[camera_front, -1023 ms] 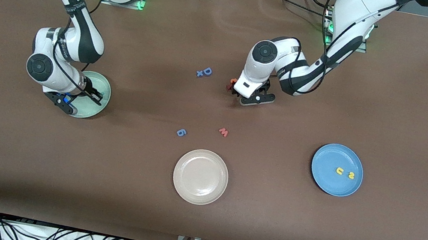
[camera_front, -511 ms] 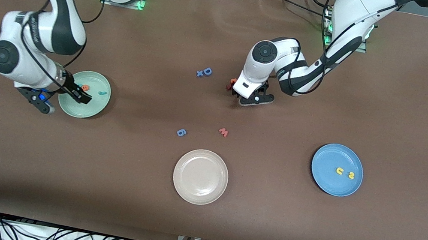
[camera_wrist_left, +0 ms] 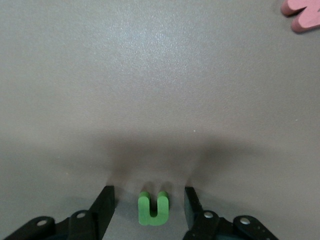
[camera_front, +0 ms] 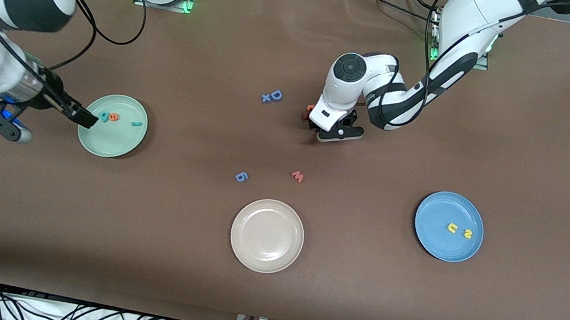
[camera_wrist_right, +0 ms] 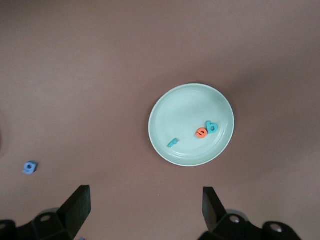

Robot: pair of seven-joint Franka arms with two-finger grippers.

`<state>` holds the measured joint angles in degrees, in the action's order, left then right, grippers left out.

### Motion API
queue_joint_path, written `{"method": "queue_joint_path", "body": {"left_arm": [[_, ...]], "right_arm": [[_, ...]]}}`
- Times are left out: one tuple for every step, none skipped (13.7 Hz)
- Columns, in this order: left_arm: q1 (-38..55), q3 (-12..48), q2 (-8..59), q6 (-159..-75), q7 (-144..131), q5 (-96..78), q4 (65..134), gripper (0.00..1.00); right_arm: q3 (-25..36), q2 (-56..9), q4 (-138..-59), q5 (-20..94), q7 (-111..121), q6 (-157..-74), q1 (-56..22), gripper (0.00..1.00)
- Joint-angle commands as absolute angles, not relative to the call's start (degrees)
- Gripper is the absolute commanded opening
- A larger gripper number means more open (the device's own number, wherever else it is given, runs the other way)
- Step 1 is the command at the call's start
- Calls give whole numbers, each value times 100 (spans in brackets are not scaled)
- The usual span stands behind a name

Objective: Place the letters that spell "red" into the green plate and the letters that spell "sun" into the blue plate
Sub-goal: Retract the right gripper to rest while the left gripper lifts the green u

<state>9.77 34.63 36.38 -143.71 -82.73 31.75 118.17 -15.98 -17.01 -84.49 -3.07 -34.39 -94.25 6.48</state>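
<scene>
Three letters (camera_wrist_right: pixel 201 132) in green plate (camera_wrist_right: pixel 180 107)

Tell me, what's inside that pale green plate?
Three small foam letters lie in the green plate: a teal d, an orange e touching it, and a thin teal r apart. Nothing covers them.

Right gripper (camera_front: pixel 52 112) no longer low over green plate (camera_front: pixel 120 143); now raised, off plate's rim toward right arm's end of table, fingers spread wide. Teal "d" (camera_front: pixel 104 116), orange "e" (camera_front: pixel 114 117), teal "r" (camera_front: pixel 136 124) now uncovered in plate. Left gripper (camera_wrist_left: pixel 150 210) fingers narrower around green "n" (camera_wrist_left: pixel 153 208), gaps either side.
</scene>
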Motion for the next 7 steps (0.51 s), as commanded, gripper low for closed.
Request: {"method": "queue_joint_path", "body": {"left_arm": [[1046,3445,3683,-14318,-8490,3437,11725,65],[1046,3454,3683,-14317,-8551,3437,11725,65],[1063,3463,3683,-14317,-8587,3445,11725,65],[1098,3463,3683,-14317,-8587,3437,11725,65],[1099,3463,3683,-14317,-8587,3445,11725,65],[1107,3463,3683,-14317,-8587,3437,11725,64],[1107,3463,3683,-14309,-8587,3437,11725,63]], "right_arm": [[-1539,-1461,-8174,-237,-2605,-9220,642,99],[-1416,-1268,-8183,-255,-2149,-9220,589,99],[-1302,-1135,-8209,-229,-1918,-9211,528,99],[-1109,-951,-8209,-237,-1846,-9054,379,99],[-803,-871,-8192,-255,-1846,-8974,117,99],[-460,-774,-8209,-264,-1828,-8965,-121,99],[-309,-695,-8218,-281,-1715,-8974,-262,99]]}}
